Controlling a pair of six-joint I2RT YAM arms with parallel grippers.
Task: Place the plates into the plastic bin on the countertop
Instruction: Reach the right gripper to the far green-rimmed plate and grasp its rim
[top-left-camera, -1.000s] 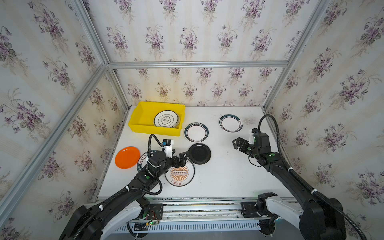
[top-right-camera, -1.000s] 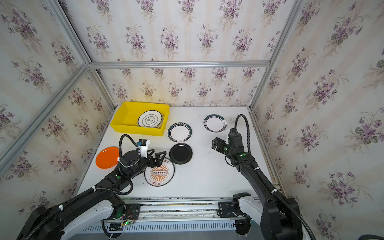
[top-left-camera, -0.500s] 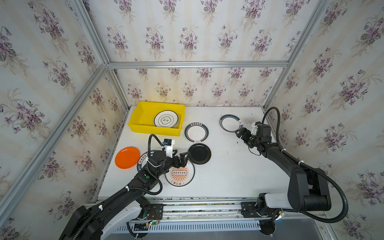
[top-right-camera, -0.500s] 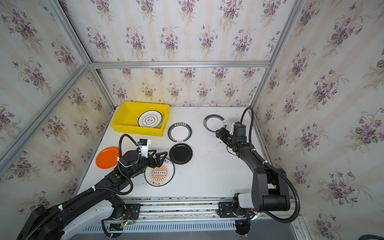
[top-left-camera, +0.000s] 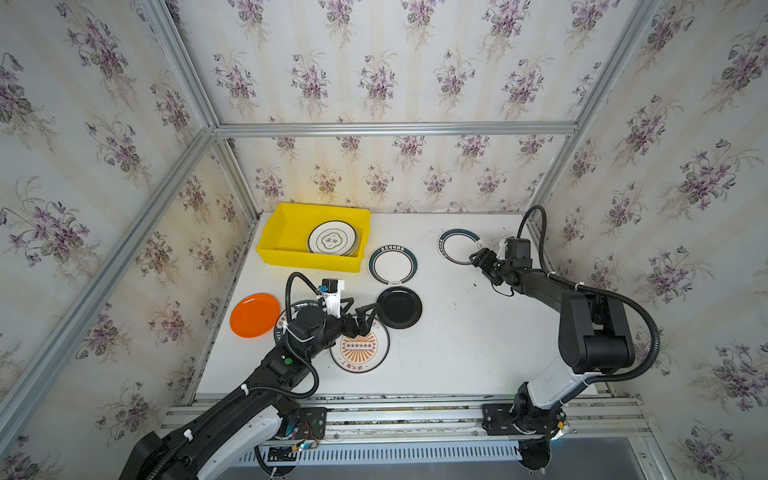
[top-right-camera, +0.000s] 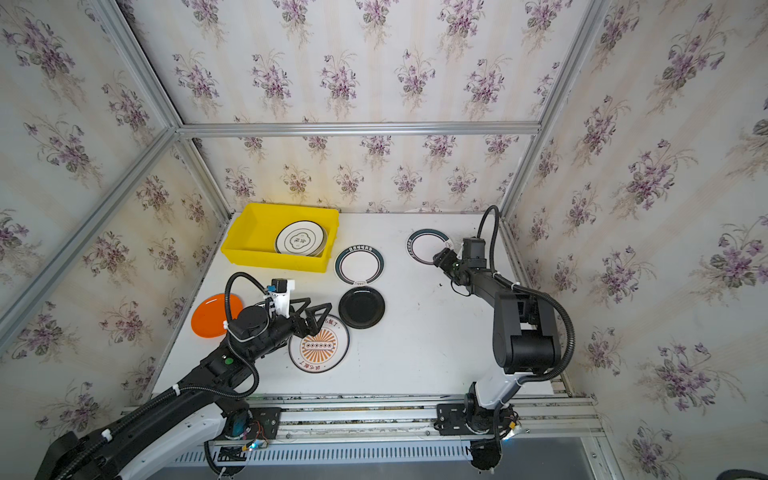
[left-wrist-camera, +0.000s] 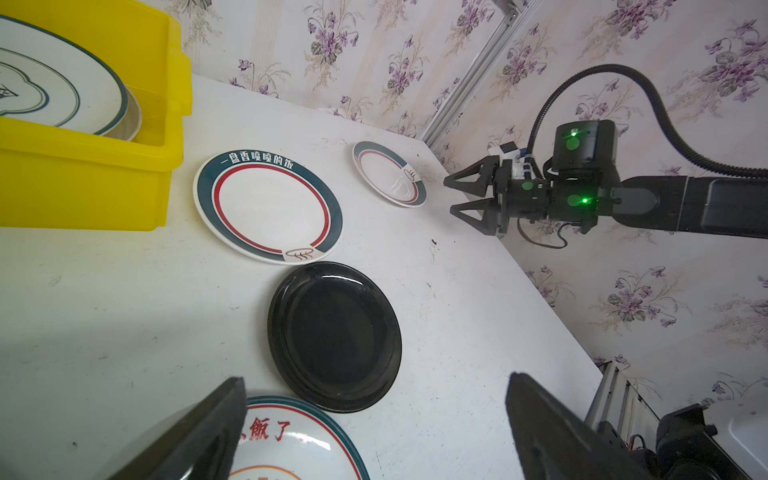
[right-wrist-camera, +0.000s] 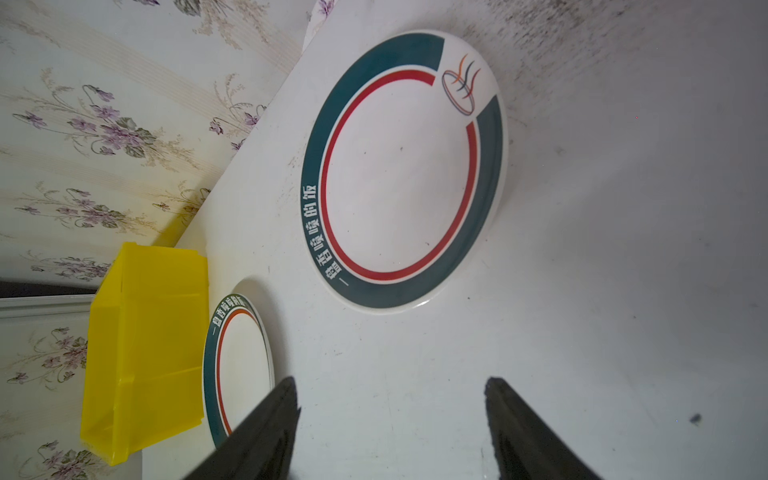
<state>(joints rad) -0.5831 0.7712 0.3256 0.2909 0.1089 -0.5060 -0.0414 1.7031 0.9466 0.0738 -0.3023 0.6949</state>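
Note:
The yellow plastic bin (top-left-camera: 286, 239) stands at the back left of the white countertop (top-left-camera: 457, 345) and holds white plates (top-left-camera: 332, 239). On the countertop lie two green-rimmed plates (top-left-camera: 392, 266) (top-left-camera: 456, 246), a black plate (top-left-camera: 399, 307), a sunburst plate (top-left-camera: 360, 350) and an orange plate (top-left-camera: 254, 314). My left gripper (top-left-camera: 365, 313) hangs open over the sunburst plate's far edge (left-wrist-camera: 291, 432), beside the black plate (left-wrist-camera: 334, 336). My right gripper (top-left-camera: 477, 259) is open and empty, just short of the far green-rimmed plate (right-wrist-camera: 401, 174).
Another green-rimmed plate (top-left-camera: 284, 322) lies partly hidden under my left arm. Aluminium rails and flowered walls close in the back and both sides. The right wall rail (top-left-camera: 536, 232) runs close behind my right wrist.
My right arm has reached back from the mid-right of the countertop to the far green-rimmed plate, and its jaws have narrowed somewhat. The left arm has moved only slightly.

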